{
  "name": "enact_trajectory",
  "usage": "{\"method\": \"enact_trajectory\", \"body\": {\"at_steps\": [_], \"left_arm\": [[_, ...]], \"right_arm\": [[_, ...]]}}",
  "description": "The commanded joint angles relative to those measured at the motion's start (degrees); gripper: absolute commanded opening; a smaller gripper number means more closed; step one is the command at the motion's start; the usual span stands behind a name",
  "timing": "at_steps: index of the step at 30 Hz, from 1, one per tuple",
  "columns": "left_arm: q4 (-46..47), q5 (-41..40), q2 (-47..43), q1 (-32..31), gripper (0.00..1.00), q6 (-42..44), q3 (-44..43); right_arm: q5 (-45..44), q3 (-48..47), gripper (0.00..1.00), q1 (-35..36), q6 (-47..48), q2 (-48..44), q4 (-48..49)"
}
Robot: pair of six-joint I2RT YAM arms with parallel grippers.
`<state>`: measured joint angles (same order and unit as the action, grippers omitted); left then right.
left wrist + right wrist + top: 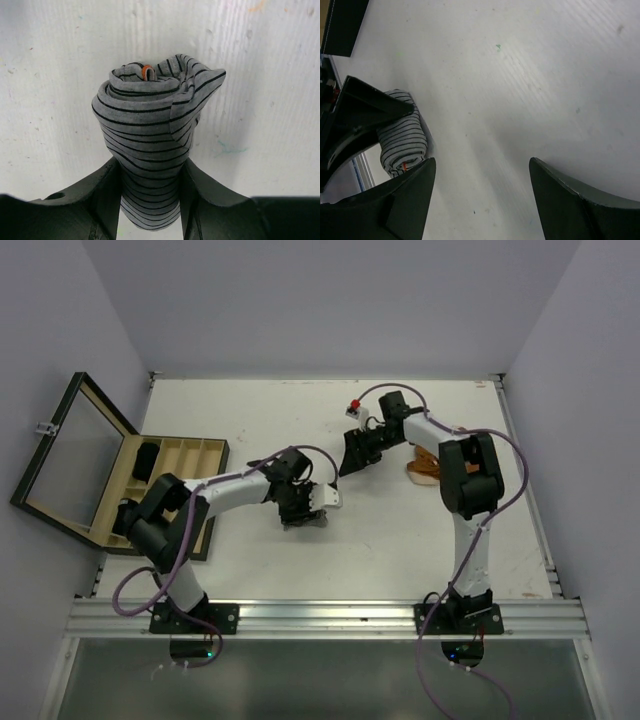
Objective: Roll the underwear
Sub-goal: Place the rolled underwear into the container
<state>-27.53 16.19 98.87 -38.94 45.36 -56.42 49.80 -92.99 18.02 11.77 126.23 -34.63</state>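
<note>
The grey striped underwear (150, 120) is rolled into a tight bundle with a small orange tag at its core. My left gripper (150, 200) is shut on its lower end, with the roll resting on the white table (400, 530). In the top view the left gripper (305, 505) is at mid-table. The roll also shows in the right wrist view (402, 135). My right gripper (482, 182) is open and empty, just right of the roll and apart from it; in the top view the right gripper (354, 454) is behind and to the right of the left one. An orange-brown underwear (425, 468) lies by the right arm.
A compartmented wooden box (205, 525) stands at the left edge with its glass lid (70, 455) open. A black rolled garment (148, 458) sits in its far left compartment. White walls close in the table at the back and sides.
</note>
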Motion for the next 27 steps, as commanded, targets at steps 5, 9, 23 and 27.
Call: {"method": "enact_trajectory", "body": {"at_steps": [5,9,23,27], "left_arm": [[-7.63,5.87,7.48,7.73,0.0,-17.06,-2.28],[-7.54,5.27,5.11,9.84,0.0,-20.3,-5.97],[-3.31,-6.78,-6.32,14.67,0.0,-33.49,-11.33],[-3.67,-7.65,-8.6,20.47,0.0,-34.38,-13.71]], "right_arm": [[-1.55,8.61,0.79,-4.48,-1.4,-12.93,2.02],[-2.16,11.68,0.79,-6.5,-0.87,-15.84,1.94],[-2.6,14.06,0.79,-9.23,-0.34,-19.1,1.94],[-3.22,13.98,0.79,-9.14,-0.69,-19.01,1.94]]}}
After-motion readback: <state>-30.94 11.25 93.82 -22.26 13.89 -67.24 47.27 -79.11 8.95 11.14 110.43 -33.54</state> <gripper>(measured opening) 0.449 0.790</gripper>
